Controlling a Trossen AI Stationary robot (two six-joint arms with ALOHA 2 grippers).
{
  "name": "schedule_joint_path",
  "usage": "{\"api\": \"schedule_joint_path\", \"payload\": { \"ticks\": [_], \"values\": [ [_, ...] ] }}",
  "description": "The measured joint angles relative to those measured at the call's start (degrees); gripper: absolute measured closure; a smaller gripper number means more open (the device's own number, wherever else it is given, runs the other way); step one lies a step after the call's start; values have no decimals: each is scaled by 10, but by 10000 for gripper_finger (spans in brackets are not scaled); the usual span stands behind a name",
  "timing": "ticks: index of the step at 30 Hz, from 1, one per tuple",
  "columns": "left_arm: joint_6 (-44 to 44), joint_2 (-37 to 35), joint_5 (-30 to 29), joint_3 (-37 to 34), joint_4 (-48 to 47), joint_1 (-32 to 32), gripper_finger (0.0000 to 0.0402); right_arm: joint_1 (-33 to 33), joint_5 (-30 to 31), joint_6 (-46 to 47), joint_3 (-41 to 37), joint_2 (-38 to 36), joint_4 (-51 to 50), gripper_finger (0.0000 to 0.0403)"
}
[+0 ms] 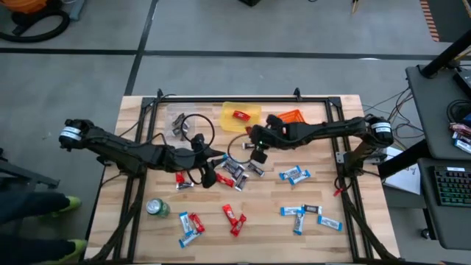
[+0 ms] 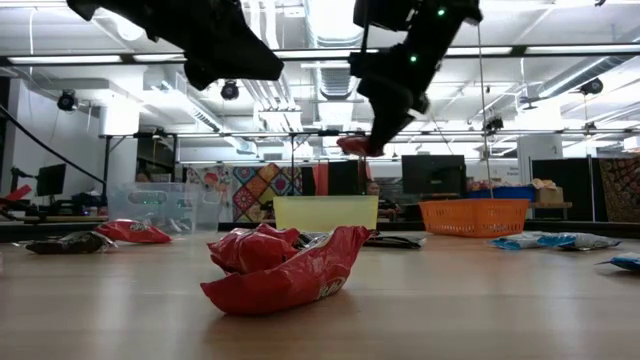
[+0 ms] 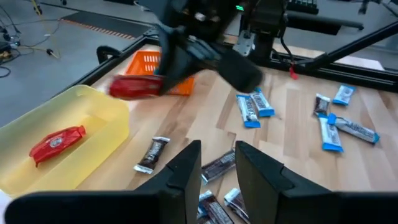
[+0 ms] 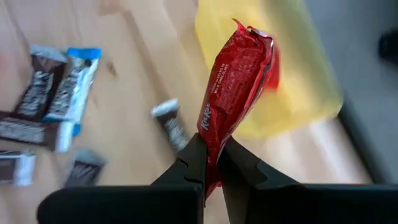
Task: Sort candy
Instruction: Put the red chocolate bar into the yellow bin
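My right gripper (image 4: 211, 155) is shut on a red candy bar (image 4: 239, 74) and carries it above the table, near the yellow bin (image 1: 241, 116). One red candy (image 3: 57, 142) lies in that bin. The held bar also shows in the left wrist view (image 3: 137, 87) and the low view (image 2: 358, 146). My left gripper (image 3: 217, 158) hovers open over a cluster of dark-wrapped candy (image 1: 235, 173) at the table's middle, with nothing between its fingers. More blue (image 1: 294, 174) and red (image 1: 234, 217) candy lies scattered on the table's near half. My right gripper pinches one end of the red wrapper (image 4: 214, 146) between its two fingers. The fingers slant downward, coming from the table's right. The bar sticks out beyond the fingertips, lifted clear of the table.
An orange basket (image 1: 291, 118) stands right of the yellow bin, and a clear container (image 1: 176, 121) stands to its left. A green can (image 1: 157, 208) sits near the front left. A crumpled red candy (image 2: 285, 270) lies close to the low camera.
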Motion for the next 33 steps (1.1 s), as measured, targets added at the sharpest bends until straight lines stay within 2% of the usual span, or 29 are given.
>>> {"api": "schedule_joint_path", "payload": {
  "ticks": [4,7,9,15,22,33],
  "values": [
    [-8,-16,0,0,-9,-12,320,-36,-14,-168,1,4,46,385],
    [-16,-26,0,0,-13,-20,320,-70,-86,-270,1,15,78,385],
    [-18,-31,0,0,-13,-27,320,-93,-126,-309,0,25,104,385],
    [-23,-34,0,0,-20,-38,320,-150,-132,-382,0,69,172,385],
    [-75,-34,-1,0,-74,-39,320,-186,-133,-363,0,101,198,377],
    [-163,-34,-5,0,-174,-39,320,-195,-147,-297,0,95,202,283]
  ]
}}
